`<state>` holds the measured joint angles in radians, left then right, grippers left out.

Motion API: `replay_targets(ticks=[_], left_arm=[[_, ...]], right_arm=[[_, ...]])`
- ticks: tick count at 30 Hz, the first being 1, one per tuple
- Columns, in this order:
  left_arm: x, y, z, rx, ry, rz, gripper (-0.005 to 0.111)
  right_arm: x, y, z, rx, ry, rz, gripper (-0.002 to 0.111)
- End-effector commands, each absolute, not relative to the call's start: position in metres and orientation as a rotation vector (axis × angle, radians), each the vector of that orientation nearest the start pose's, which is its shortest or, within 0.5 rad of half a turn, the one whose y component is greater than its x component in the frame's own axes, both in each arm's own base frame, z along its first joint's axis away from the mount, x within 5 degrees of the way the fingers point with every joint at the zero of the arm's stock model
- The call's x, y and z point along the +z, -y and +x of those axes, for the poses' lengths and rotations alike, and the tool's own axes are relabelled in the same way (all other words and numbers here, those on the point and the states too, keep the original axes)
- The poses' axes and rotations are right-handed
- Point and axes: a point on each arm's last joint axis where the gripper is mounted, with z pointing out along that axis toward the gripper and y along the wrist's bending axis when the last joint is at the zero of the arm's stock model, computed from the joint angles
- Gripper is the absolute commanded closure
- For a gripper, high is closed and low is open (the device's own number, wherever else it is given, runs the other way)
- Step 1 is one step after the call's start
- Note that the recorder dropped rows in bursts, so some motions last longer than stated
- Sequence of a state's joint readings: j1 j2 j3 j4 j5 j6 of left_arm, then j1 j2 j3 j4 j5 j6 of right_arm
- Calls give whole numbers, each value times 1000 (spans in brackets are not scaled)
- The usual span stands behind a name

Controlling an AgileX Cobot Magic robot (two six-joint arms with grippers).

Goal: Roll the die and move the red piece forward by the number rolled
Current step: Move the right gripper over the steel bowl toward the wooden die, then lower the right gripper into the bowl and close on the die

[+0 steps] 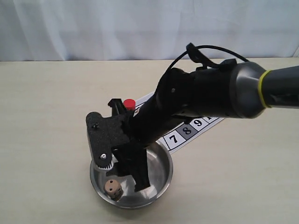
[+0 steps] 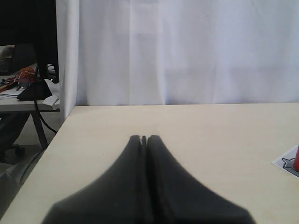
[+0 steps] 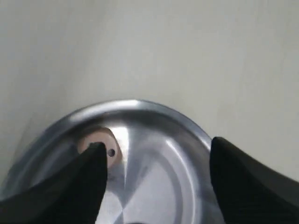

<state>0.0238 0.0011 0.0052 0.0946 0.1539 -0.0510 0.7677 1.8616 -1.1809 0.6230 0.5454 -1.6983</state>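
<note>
The die, a small tan cube with dark pips, lies in the steel bowl near its front left wall. My right gripper is above the bowl and is open, empty, just right of the die. In the right wrist view the die peeks out behind one fingertip of the gripper, inside the bowl. The red piece stands upright on the numbered board behind the arm. My left gripper is shut and empty over bare table, with the red piece at the frame edge.
The board strip shows squares 7, 8 and 9 beside the bowl; the right arm covers its other squares. A white curtain hangs behind the table. In the left wrist view the table's edge drops off toward a cluttered desk.
</note>
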Motion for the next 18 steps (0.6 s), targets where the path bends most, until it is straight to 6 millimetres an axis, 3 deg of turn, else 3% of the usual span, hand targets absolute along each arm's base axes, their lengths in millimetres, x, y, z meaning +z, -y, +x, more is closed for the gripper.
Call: replay_targets(ticks=[1,4,9,14,18], left_arm=[[200,-3,56,58,-1626,2,107],[200,-3,56,58,-1626,2,107],[200,-3,56,60,-1626,3,107],[200,-3,56,60,-1626,3,107],[200,-3,56,60,-1626,3,107]], right_arm=[[184,-291,241,270,-1295,-2283,47],[175,-281,250,138,-1343,-2344,47],[168,-278,249,149,-1384,-2380,47],[146,-284,248,154,-1341,-2447,47],[139,-288,254,110,-1325,-2407,47]])
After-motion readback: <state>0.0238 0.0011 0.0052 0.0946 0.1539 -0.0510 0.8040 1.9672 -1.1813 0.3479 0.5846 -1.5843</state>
